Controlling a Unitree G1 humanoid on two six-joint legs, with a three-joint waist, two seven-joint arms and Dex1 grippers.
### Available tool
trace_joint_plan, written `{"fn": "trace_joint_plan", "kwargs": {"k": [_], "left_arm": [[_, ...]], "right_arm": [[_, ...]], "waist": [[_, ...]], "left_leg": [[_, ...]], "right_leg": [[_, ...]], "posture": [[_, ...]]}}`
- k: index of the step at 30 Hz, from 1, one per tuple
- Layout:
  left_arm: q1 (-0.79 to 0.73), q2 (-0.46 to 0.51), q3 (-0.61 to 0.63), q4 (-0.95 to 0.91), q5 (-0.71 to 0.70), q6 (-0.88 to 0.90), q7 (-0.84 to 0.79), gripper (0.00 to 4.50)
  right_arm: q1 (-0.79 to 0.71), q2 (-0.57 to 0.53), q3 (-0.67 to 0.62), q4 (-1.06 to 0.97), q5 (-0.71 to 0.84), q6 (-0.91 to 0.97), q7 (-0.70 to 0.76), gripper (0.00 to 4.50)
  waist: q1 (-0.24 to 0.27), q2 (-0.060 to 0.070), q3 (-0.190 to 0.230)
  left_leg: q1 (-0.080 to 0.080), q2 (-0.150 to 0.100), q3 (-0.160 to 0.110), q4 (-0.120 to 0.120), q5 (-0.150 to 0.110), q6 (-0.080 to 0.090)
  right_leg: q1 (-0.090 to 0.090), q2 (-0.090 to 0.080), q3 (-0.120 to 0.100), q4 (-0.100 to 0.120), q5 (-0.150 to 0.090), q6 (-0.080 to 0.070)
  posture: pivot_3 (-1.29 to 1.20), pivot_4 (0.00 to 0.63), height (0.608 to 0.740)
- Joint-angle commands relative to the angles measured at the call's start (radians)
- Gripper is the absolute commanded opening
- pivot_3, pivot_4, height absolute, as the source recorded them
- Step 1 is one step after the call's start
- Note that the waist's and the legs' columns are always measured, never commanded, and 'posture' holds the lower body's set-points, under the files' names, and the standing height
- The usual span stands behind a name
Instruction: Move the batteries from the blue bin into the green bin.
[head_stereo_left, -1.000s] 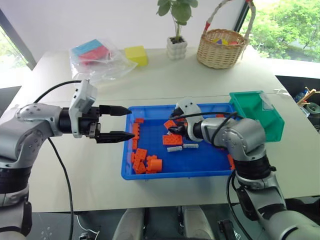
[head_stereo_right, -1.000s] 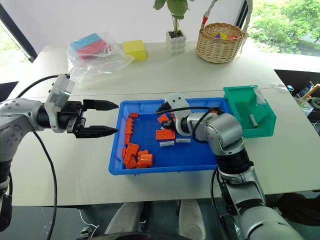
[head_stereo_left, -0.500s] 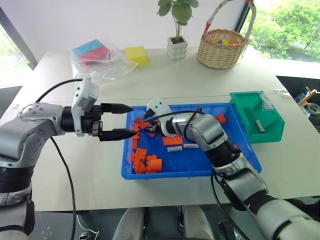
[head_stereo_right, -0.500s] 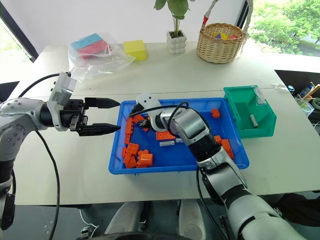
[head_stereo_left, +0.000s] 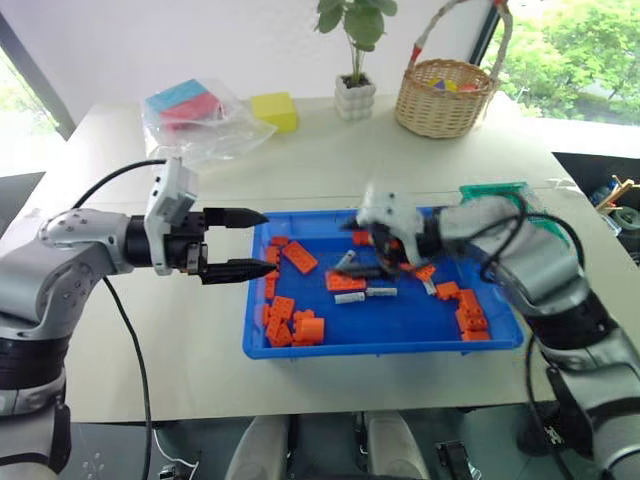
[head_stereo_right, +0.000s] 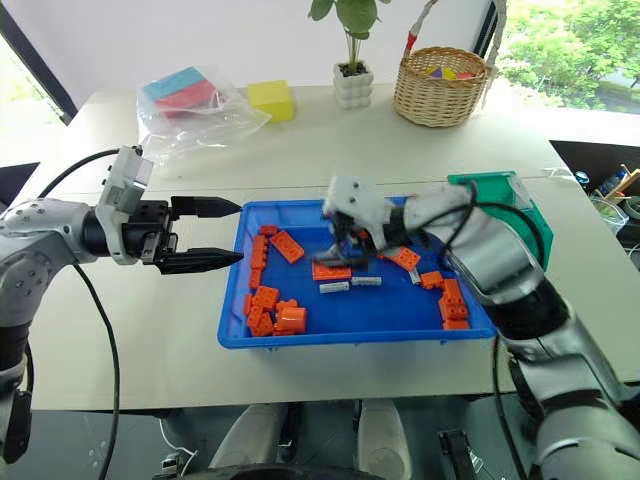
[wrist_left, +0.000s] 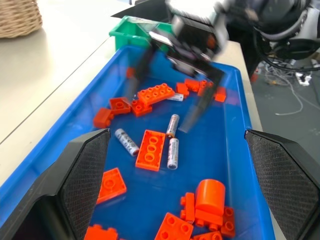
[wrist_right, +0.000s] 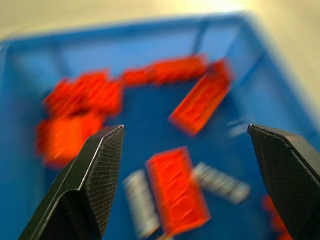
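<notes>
Right gripper (head_stereo_right: 345, 250) hung over the middle of the blue bin (head_stereo_right: 300, 338), fingers spread wide and empty. Just below it, two batteries (head_stereo_right: 349, 285) lay end to end beside an orange brick (head_stereo_right: 330, 270), a third (wrist_left: 126, 141) on the brick's other side. Best to straddle one battery across its length, clear of the brick. Left gripper (head_stereo_right: 225, 234) waited unclenched at the bin's left rim; the green bin (head_stereo_right: 500, 184) sat beyond the right rim.
</notes>
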Motion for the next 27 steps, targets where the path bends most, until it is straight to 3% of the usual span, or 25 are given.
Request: {"fn": "trace_joint_plan", "kwargs": {"k": [1, 14, 17, 23, 27], "left_arm": [[-0.036, 0.002, 0.001, 0.002, 0.004, -0.018, -0.018, 4.5], [-0.072, 0.021, -0.007, 0.008, 0.005, 0.002, -0.053, 4.5], [-0.073, 0.026, -0.004, 0.009, 0.006, 0.006, -0.053, 4.5], [-0.078, 0.027, -0.004, 0.006, 0.004, 0.01, -0.046, 4.5], [-0.08, 0.025, -0.003, 0.005, 0.004, 0.009, -0.042, 4.5]], "right_arm": [[0.035, -0.014, 0.002, -0.048, -0.033, -0.105, 0.031, 4.05], [0.148, 0.041, 0.068, 0.041, -0.171, -0.247, 0.017, 4.05], [0.167, 0.044, 0.068, 0.038, -0.18, -0.256, 0.021, 3.19], [0.179, 0.054, 0.084, 0.088, -0.222, -0.252, 0.021, 0.04], [0.168, 0.067, 0.071, 0.109, -0.233, -0.255, 0.021, 0.04]], "waist": [[-0.004, 0.0, 0.0], [0.007, -0.001, 0.001], [0.005, -0.001, 0.001], [0.006, -0.001, 0.001], [0.006, -0.001, 0.0]], "left_leg": [[0.0, 0.0, 0.001, 0.0, 0.0, 0.0], [0.001, 0.0, 0.0, 0.001, 0.0, 0.0], [0.001, 0.0, 0.0, 0.001, 0.0, 0.0], [0.001, 0.0, 0.0, 0.001, 0.0, 0.0], [0.001, 0.0, 0.0, 0.001, 0.0, 0.0]], "right_leg": [[0.0, 0.0, 0.0, 0.0, 0.0, 0.0], [0.002, -0.001, 0.0, -0.001, 0.0, 0.0], [0.001, -0.001, 0.0, -0.001, 0.0, 0.0], [0.002, -0.001, 0.0, -0.001, 0.0, 0.0], [0.002, -0.001, 0.0, -0.002, 0.0, 0.0]], "posture": [[0.0, 0.15, 0.702], [0.0, 0.15, 0.702], [0.0, 0.15, 0.702], [0.0, 0.15, 0.702], [0.0, 0.15, 0.702]]}}
